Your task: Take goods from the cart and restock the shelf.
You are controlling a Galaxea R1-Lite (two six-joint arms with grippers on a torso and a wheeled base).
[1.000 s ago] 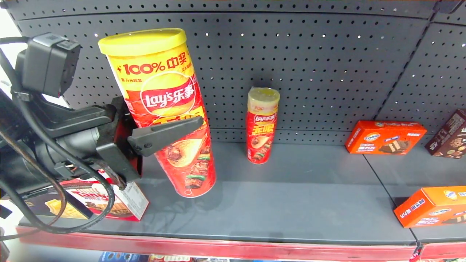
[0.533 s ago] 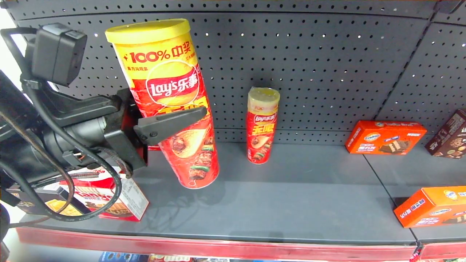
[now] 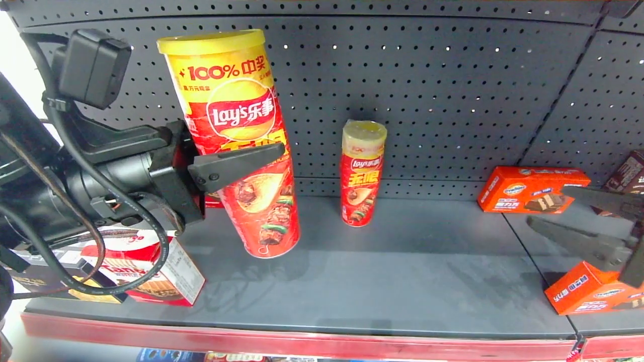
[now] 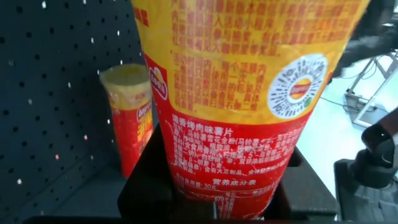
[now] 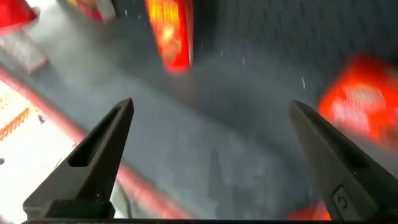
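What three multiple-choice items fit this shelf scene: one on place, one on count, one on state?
1. Where does the small red cylindrical chip can stand? A) at the front edge B) just before the perforated back panel C) on the floor
2. How many orange cardboard boxes lie on the grey metal shelf in the head view? A) two B) four C) none
3. How is the right gripper? A) shut on a box B) shut on a can C) open and empty
Key: 1 B, it stands close to the panel; 2 A, one at the back, one near the front; 3 C, its fingers are spread, nothing between.
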